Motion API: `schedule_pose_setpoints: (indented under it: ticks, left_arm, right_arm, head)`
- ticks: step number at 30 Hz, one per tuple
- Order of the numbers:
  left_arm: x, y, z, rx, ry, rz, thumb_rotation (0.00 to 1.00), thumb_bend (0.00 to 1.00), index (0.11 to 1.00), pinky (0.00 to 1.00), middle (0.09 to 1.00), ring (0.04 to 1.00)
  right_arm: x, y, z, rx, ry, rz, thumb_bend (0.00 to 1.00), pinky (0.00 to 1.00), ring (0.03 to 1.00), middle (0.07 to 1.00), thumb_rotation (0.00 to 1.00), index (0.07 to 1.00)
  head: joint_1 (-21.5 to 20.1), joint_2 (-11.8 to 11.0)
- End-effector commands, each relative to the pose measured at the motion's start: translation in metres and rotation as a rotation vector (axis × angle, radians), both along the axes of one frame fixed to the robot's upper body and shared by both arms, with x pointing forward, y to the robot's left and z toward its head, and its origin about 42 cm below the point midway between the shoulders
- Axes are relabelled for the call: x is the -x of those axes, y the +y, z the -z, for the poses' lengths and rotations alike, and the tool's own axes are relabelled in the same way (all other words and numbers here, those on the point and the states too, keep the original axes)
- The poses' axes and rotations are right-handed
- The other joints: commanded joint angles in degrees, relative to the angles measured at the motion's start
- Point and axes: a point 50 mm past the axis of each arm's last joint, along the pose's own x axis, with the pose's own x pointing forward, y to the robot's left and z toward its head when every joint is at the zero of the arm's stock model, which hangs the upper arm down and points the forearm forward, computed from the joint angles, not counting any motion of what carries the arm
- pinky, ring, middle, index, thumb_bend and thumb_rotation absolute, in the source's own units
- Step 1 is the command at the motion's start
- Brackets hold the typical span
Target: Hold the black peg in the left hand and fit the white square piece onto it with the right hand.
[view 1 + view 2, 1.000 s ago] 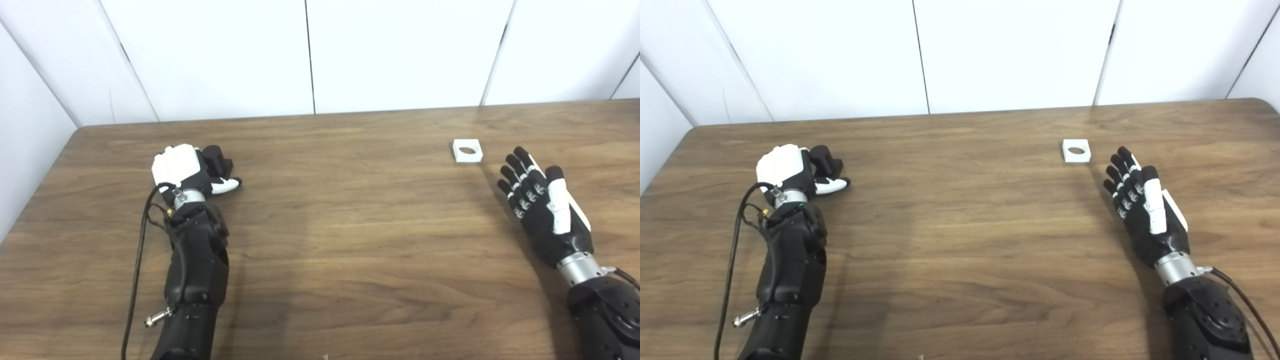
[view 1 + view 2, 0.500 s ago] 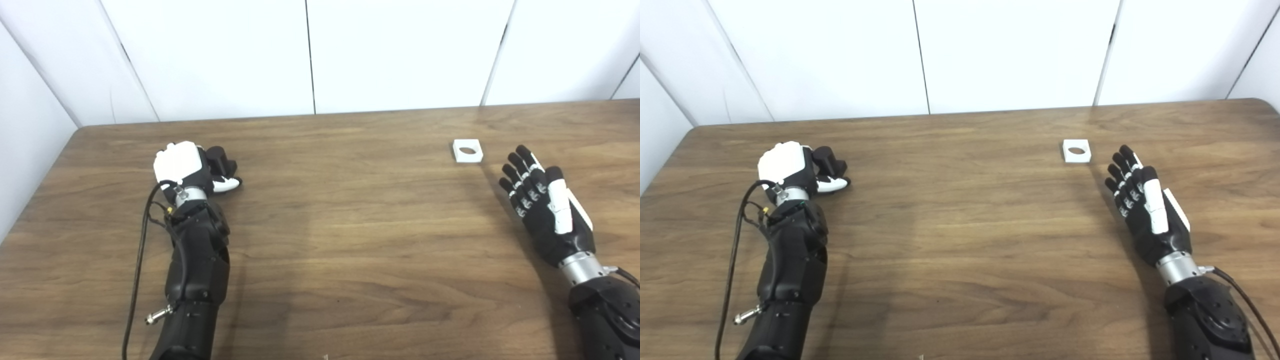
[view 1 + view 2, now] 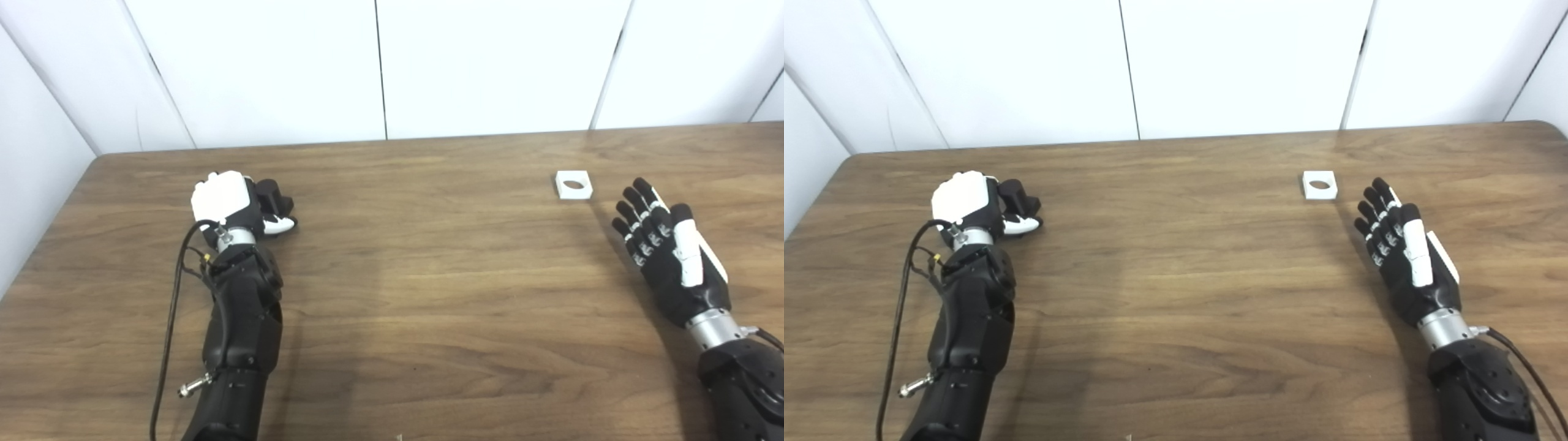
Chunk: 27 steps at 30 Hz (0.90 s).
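Currently the left hand (image 3: pixel 228 202) is at the left side of the wooden table (image 3: pixel 429 294), with its fingers curled around the black peg (image 3: pixel 271 195); the peg sticks out to the right of the white back of the hand, and it is hard to tell if it stands on the table or is lifted a little. The right hand (image 3: pixel 670 254) is at the right side, holding nothing, with its fingers stretched out and a little apart, pointing toward the white square piece (image 3: pixel 574 184). This piece lies flat on the table, near the fingertips but not touching them, with its round hole facing up. Most probably the peg is already grasped and the pick of the white piece is not yet begun. Several things could go wrong from here. The piece is thin and flat, so the fingers may push it away along the smooth wood instead of catching its edges. If the piece is gripped tilted, the hole may not meet the peg straight and may jam at the top. Also the left grasp hides much of the peg, so perhaps too little of it is free for the hole.
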Motion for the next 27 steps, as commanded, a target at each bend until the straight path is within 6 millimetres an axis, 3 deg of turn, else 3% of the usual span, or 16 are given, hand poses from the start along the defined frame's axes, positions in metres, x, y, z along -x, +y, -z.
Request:
schedule_pose_setpoints:
  ticks: [1, 10, 12, 13, 27]
  left_arm:
    - [-0.007, 0.0062, -0.0172, -0.03, -0.053, -0.012, 0.26, 0.72, 0.617, 1.0, 0.929, 1.0]
    - [-0.0056, 0.0059, -0.0152, -0.01, -0.07, -0.008, 0.17, 0.68, 0.56, 1.0, 0.918, 1.0]
    - [-0.005, 0.0058, -0.0149, 0.003, -0.071, -0.008, 0.08, 0.54, 0.5, 1.0, 0.923, 1.0]
    - [-0.0047, 0.0058, -0.0147, 0.01, -0.073, -0.006, 0.07, 0.52, 0.494, 1.0, 0.922, 1.0]
    - [-0.0011, 0.0045, -0.0148, 0.043, -0.073, 0.008, 0.06, 0.52, 0.484, 1.0, 0.904, 1.0]
  right_arm:
    - [0.0216, -0.0028, 0.0309, -0.022, 0.087, 0.019, 0.66, 1.0, 1.0, 1.0, 0.91, 1.0]
    - [0.0223, -0.0023, 0.0298, -0.031, 0.082, 0.022, 0.66, 1.0, 1.0, 1.0, 0.91, 1.0]
    - [0.0229, -0.0024, 0.0295, -0.027, 0.085, 0.021, 0.66, 1.0, 1.0, 1.0, 0.91, 1.0]
    - [0.0229, -0.0025, 0.0294, -0.025, 0.085, 0.02, 0.66, 1.0, 1.0, 1.0, 0.91, 1.0]
    - [0.0225, -0.0034, 0.0276, -0.039, 0.075, 0.027, 0.66, 1.0, 1.0, 1.0, 0.88, 1.0]
  head:
    - [0.1, 0.0]
    - [-0.1, 0.3]
    - [-0.2, 0.3]
    - [-0.2, 0.3]
    - [-0.5, 0.7]
